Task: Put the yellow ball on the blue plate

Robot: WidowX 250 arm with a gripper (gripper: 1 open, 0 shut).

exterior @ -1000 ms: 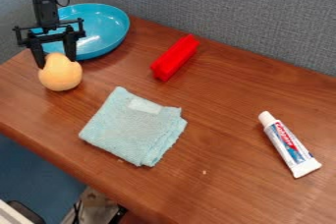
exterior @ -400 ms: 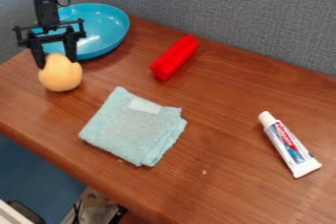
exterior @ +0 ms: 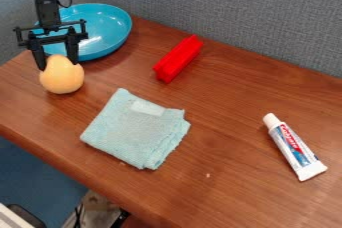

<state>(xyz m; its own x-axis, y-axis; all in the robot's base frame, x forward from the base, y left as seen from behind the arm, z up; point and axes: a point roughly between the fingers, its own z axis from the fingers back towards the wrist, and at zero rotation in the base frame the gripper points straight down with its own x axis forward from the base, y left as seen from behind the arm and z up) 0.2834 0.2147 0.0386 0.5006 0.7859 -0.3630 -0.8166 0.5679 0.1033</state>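
Note:
The yellow ball (exterior: 60,74) rests on the wooden table near its left edge, just in front of the blue plate (exterior: 102,29). My gripper (exterior: 51,54) hangs straight down over the ball's top, slightly left of its centre. Its two dark fingers (exterior: 30,56) are spread about a ball's width apart, one on each side of the ball's upper part. A small gap shows at the left finger, so the gripper looks open and not clamped. The plate holds nothing, and the arm hides its left rim.
A red block (exterior: 178,58) lies right of the plate. A folded pale teal cloth (exterior: 136,128) sits mid-table toward the front edge. A toothpaste tube (exterior: 294,144) lies at the far right. The table's left and front edges (exterior: 54,142) are close to the ball.

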